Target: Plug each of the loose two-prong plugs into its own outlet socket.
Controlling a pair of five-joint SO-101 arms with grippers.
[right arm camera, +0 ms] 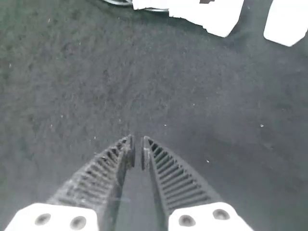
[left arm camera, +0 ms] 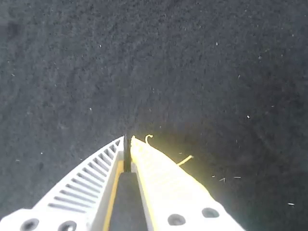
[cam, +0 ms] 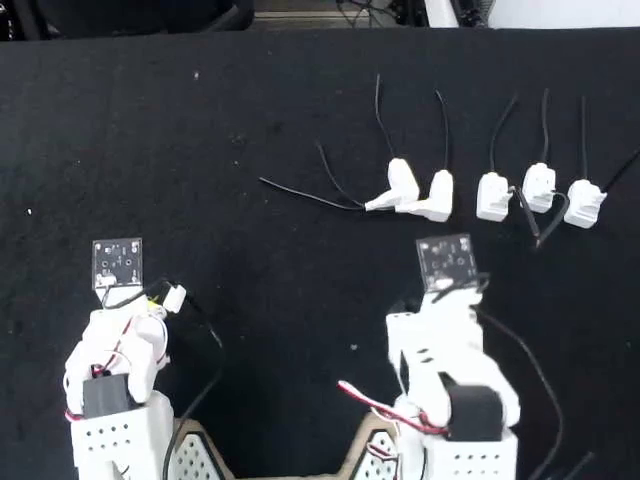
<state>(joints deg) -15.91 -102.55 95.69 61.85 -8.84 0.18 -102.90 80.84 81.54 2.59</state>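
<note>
Several white two-prong plugs and socket pieces with thin black wires lie in a row on the black table at the far right, among them a tilted one [cam: 403, 185], its neighbour [cam: 438, 197] and three more [cam: 492, 197] [cam: 538, 187] [cam: 585, 203]. The right wrist view catches two of these white bodies [right arm camera: 207, 12] [right arm camera: 288, 19] well ahead of my right gripper [right arm camera: 136, 147], which is shut with nothing in it. My left gripper [left arm camera: 129, 142] is shut over bare black cloth, holding nothing. Both arms, left [cam: 115, 340] and right [cam: 445, 340], sit folded at the near edge.
A black cloth [cam: 200, 150] covers the whole table. A long loose black wire [cam: 300, 192] runs left from the tilted plug. Cables trail from the right arm's base [cam: 530, 370] along the near right.
</note>
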